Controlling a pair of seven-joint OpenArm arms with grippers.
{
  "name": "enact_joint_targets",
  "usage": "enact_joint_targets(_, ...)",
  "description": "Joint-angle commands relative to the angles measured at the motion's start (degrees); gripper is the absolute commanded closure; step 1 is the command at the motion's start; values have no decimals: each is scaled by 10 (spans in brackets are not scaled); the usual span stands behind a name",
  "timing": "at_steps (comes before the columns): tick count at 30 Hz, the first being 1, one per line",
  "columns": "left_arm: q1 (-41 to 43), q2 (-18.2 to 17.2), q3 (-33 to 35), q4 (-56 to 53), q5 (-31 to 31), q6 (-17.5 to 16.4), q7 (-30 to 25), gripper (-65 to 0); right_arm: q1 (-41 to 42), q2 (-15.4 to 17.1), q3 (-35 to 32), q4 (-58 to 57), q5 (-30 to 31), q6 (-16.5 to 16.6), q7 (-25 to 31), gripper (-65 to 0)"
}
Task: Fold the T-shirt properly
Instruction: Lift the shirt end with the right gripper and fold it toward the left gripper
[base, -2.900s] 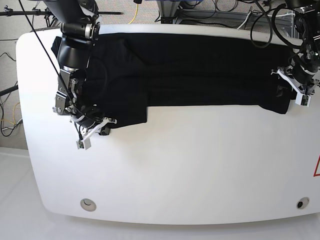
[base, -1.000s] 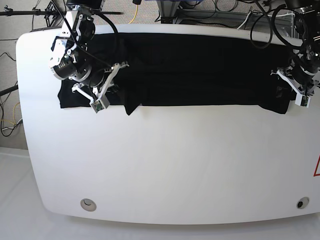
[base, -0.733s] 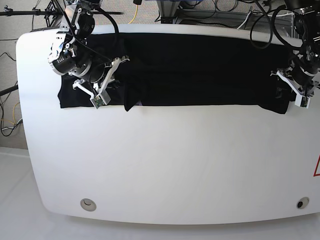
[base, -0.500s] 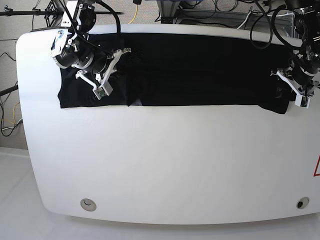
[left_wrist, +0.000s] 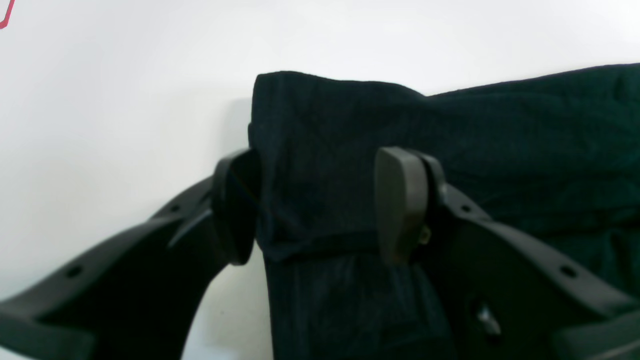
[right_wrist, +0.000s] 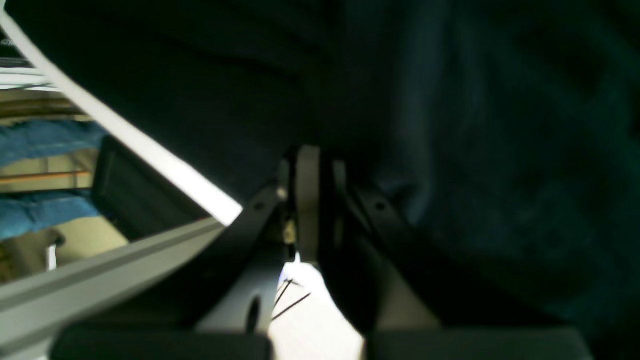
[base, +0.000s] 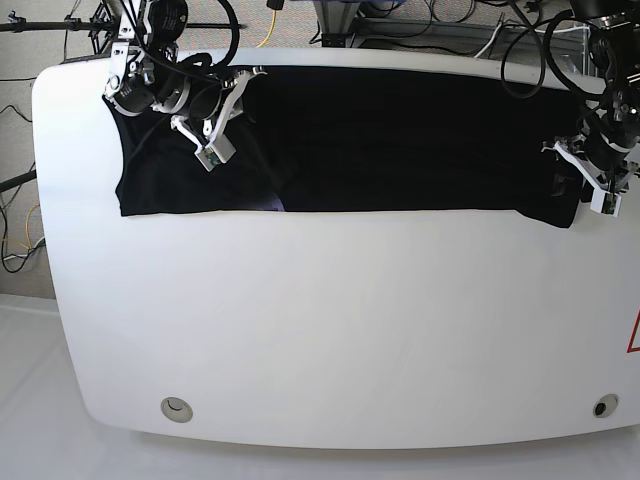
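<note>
Currently the T-shirt (base: 400, 140) is lying as a long black band along the far half of the white desk (base: 330, 330). Clamped on a pinch of its cloth, the right end effector (base: 222, 108) is apparently carrying one end over. The left end effector (left_wrist: 320, 205) is straddling the other end's corner with jaws apart, probably anchoring it. No containers are showing.

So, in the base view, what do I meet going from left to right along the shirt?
Right gripper shut on the T-shirt → the shirt's long black band → left gripper, jaws apart around the shirt's corner, on the white table.
</note>
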Motion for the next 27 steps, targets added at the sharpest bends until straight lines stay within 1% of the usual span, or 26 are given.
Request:
enact_joint_targets(1,-4,-12,-5,7,-6,2,-9,-335,0,13,-9,15,39,1,13,-17)
enact_joint_targets(7,-4,-12,-6,6,-6,1,-8,-335,-14,38,-41,15,86,1,13,-15)
enact_joint_targets(9,-3,-13,-6,5,-6,2,-10,-334,-12,63,-66,11,119,3,7,-37)
enact_joint_targets(11,-3,-13,-6,4,-6,2,-10,-334,-14,72,-76,11,132,3,6,-62)
enact_joint_targets(17,-3,-14,-6,4,-6,2,-10,-334,-16,98,-91,12,150,4,12,-164)
enact_joint_targets(19,0,-14,-7,5,-4,4,-10,-334,-21,117,-95,15,151,7,26,-186)
enact_joint_targets(27,0,-14,-6,5,-3,4,-9,-333,-14,144,-92,10,137,10,58,-162)
